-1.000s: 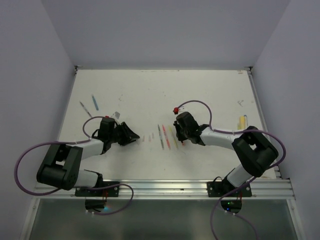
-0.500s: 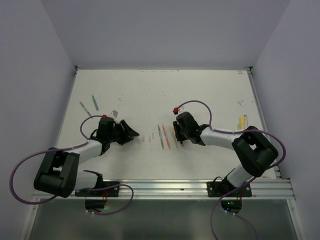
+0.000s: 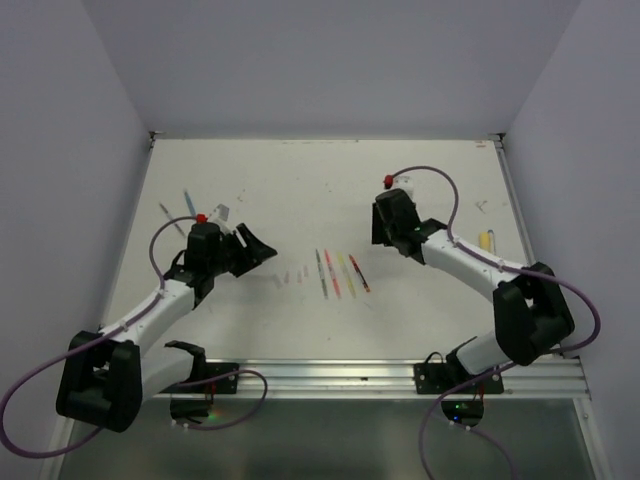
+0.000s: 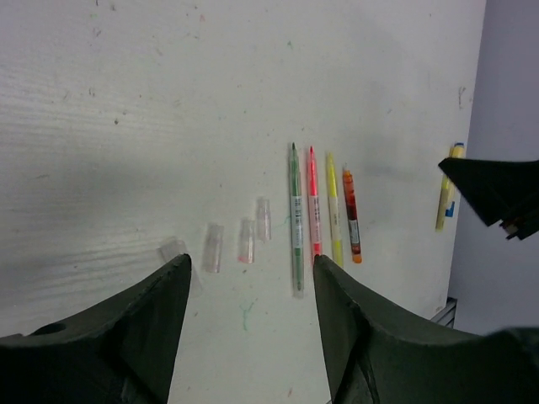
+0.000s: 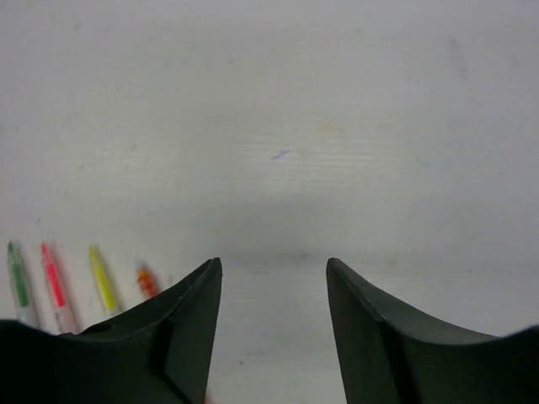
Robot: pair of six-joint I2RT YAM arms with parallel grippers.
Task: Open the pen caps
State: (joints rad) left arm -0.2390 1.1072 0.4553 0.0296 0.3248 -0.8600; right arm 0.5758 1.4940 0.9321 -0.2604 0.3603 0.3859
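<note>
Four pens lie side by side mid-table: green (image 4: 295, 215), pink (image 4: 313, 206), yellow (image 4: 333, 210) and orange-red (image 4: 350, 215); in the top view the row (image 3: 338, 272) shows. Several short clear pen caps (image 4: 246, 240) lie loose to their left, off the barrels, with the leftmost cap (image 4: 173, 250) by my left finger. My left gripper (image 4: 253, 259) (image 3: 262, 252) hovers left of the caps, open and empty. My right gripper (image 5: 274, 261) (image 3: 392, 238) is raised behind and right of the pens, open and empty over bare table.
A yellow pen (image 3: 487, 241) lies near the table's right edge. Two more pens (image 3: 189, 206) lie at the back left. Ink marks dot the white tabletop (image 3: 300, 180). Walls close in the left, back and right sides.
Both grippers have opened. The right one has let go of the orange-red pen and lifted away to the back right. The left one has risen beside the caps.
</note>
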